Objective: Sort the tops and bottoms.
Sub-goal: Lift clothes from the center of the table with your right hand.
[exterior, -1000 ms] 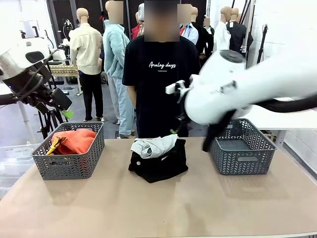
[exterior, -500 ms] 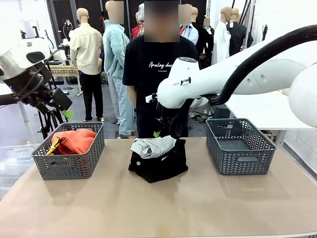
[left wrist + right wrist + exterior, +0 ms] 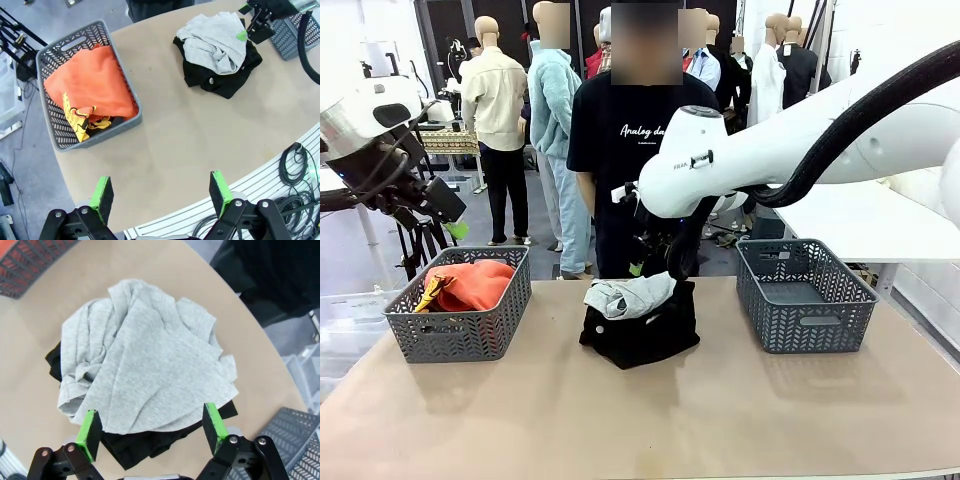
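Observation:
A pale grey top (image 3: 630, 293) lies crumpled on the black bottoms (image 3: 642, 338) at the table's middle. My right gripper (image 3: 655, 265) hangs open just above and behind this pile. In the right wrist view its fingers (image 3: 151, 429) straddle the near edge of the grey top (image 3: 145, 360), with the black bottoms (image 3: 140, 446) showing underneath. A red-orange top (image 3: 470, 283) with yellow patches fills the left basket (image 3: 460, 330). My left gripper (image 3: 455, 228) is open, high above and left of that basket. The left wrist view shows its fingers (image 3: 161, 192) wide apart over the table, far from the orange top (image 3: 95, 82).
An empty grey basket (image 3: 807, 300) stands at the table's right. A person in a black T-shirt (image 3: 630, 150) stands behind the pile at the far edge. The near half of the table (image 3: 640, 420) is bare.
My right arm has swung left from in front of the right basket to just above the pile. The left arm has stayed still.

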{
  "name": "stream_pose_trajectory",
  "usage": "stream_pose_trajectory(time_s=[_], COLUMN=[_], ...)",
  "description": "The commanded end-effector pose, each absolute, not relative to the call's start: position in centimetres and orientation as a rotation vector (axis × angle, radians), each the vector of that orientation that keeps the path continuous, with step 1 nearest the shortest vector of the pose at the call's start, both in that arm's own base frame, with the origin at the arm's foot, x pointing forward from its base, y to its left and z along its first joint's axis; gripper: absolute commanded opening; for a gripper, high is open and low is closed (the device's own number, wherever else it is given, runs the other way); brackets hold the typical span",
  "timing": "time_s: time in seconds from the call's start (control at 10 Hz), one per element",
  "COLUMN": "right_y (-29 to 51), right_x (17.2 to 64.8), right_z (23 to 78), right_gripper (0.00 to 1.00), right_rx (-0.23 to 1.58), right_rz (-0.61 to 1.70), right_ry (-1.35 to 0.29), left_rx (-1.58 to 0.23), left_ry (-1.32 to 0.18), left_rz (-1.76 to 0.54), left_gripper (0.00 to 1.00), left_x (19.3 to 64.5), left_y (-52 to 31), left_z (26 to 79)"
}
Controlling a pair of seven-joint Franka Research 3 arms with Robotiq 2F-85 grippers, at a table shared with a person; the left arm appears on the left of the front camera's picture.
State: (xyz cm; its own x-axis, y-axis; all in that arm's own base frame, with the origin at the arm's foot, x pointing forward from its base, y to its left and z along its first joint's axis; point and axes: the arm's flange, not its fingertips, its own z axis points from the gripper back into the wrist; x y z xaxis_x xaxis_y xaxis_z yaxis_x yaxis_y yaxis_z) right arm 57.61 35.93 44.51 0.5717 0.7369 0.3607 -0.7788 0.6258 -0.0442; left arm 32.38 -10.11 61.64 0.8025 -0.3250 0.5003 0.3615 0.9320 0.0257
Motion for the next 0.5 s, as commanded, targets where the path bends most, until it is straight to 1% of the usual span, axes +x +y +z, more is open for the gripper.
stream_pose_trajectory(time_s=[0.0,0.4], right_y=[38.9,41.4], right_x=[58.7,59.7], right_z=[44.6,43.0], right_gripper=[1.0,1.0], right_rx=[0.077,0.056], right_rz=[0.893,0.918], right_ry=[-0.309,-0.197], left_rx=[-0.073,-0.073], left_ry=[-0.524,-0.524], left_rz=[-0.365,-0.365], left_gripper=[1.0,1.0], left_x=[32.5,32.5], left_y=[-10.1,-10.1], left_z=[61.8,61.8])
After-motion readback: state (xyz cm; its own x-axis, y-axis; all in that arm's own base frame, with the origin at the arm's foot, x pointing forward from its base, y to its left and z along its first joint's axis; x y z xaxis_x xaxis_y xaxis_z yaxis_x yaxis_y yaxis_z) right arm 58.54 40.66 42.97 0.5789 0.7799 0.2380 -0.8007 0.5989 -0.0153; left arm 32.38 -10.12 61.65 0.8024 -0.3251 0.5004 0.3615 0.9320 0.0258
